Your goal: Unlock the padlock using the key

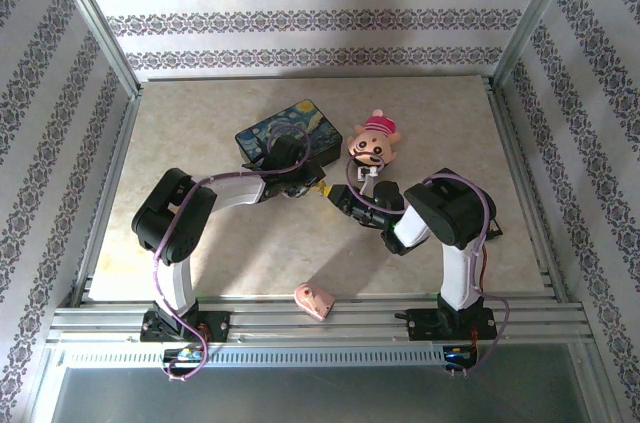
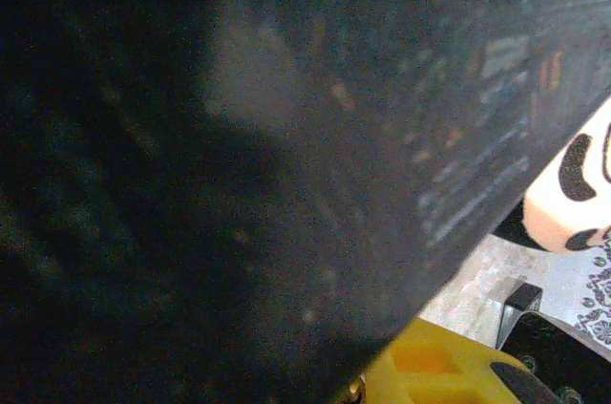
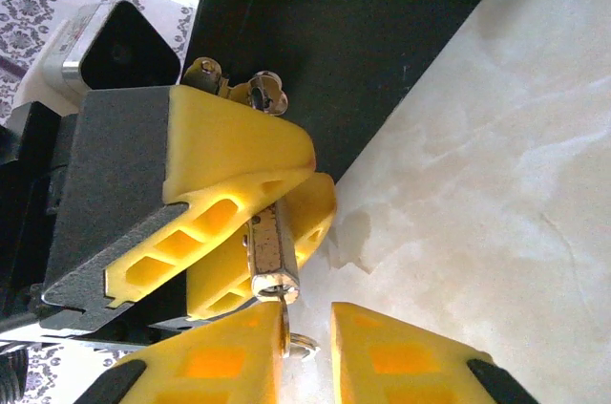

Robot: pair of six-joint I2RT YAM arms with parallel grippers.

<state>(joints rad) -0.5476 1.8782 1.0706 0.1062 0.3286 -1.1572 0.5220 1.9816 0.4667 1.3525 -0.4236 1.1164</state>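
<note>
From above, the left arm (image 1: 175,218) rises from its base, folds at a raised elbow and runs its forearm out toward 3 o'clock, ending at the left gripper (image 1: 303,183). The gripper sits right at the 6 o'clock edge of the painted box (image 1: 290,131). The right arm (image 1: 445,213) mirrors it, with its elbow up and its forearm stretched toward 9 o'clock. This brings the right gripper (image 1: 342,199) nose to nose with the left one near the middle of the table (image 1: 200,123).

In the right wrist view, the left gripper (image 3: 291,208) has its yellow fingers (image 3: 229,146) pinched narrowly on the padlock (image 3: 272,253). The padlock is off the table, with its body running from 12 to 6 o'clock. At 6 o'clock from it, the right gripper (image 3: 305,358) is nearly closed on the key (image 3: 299,345). Only a slim gap shows between its pads, and the key's tip meets the padlock's lower end. Whether the tip has gone into the keyhole I cannot tell.

The left wrist view is mostly the dark blurred box wall (image 2: 286,137), with one yellow fingertip (image 2: 430,371) at 5 o'clock. A plush toy (image 1: 372,143) lies at 3 o'clock of the box, and a pink wedge (image 1: 315,298) lies near the table's 6 o'clock edge
</note>
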